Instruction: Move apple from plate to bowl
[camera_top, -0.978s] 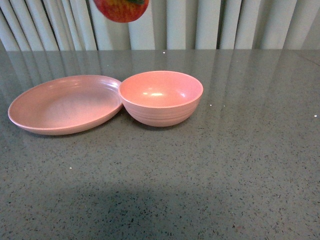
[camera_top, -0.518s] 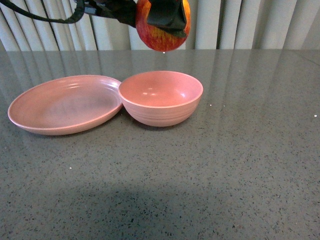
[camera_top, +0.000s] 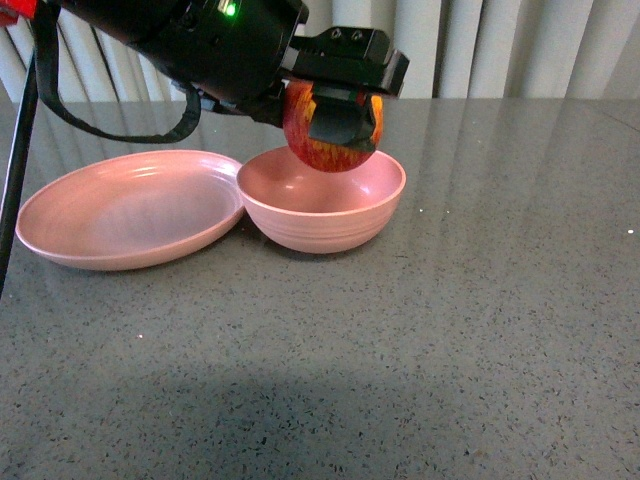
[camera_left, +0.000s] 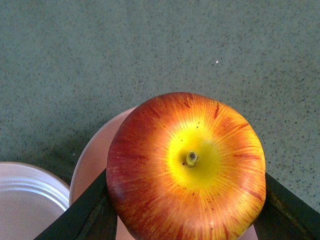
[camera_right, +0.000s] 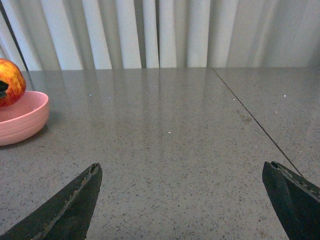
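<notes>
Apple (camera_top: 325, 157), red with yellow-orange streaks, hangs in the grip of the left jaws directly over the mouth of a deep round pink bowl (camera_top: 320, 228). Its underside sits about level with the bowl's rim, and the bowl's smooth pink inside shows beneath it. The black left arm (camera_top: 200, 40) reaches in from the far left corner of the tabletop (camera_top: 420, 350). One dark finger crosses the front of the fruit.

From the left wrist camera, the apple (camera_left: 186, 167) fills the middle of the picture, with its yellow stem dimple facing the lens. Black fingers (camera_left: 85, 215) press against both of its sides, so these jaws are closed on the fruit. Behind the apple, part of the bowl's rim (camera_left: 92, 155) and a slice of the plate (camera_left: 25, 200) can be seen.

The wide, shallow pink plate (camera_top: 60, 245) lies toward the far left of the grey speckled tabletop, showing only its bare pink surface. Its rim meets the bowl's side, and the two appear to touch. The bowl stands just right of the plate, nearer the far edge than the near one.

The right wrist camera shows the right jaws spread wide with nothing between them, their dark fingertips (camera_right: 75, 200) hanging above open tabletop, well apart from the bowl (camera_right: 22, 122) and the apple (camera_right: 11, 82). Pale pleated curtains (camera_top: 500, 45) hang beyond the far edge.
</notes>
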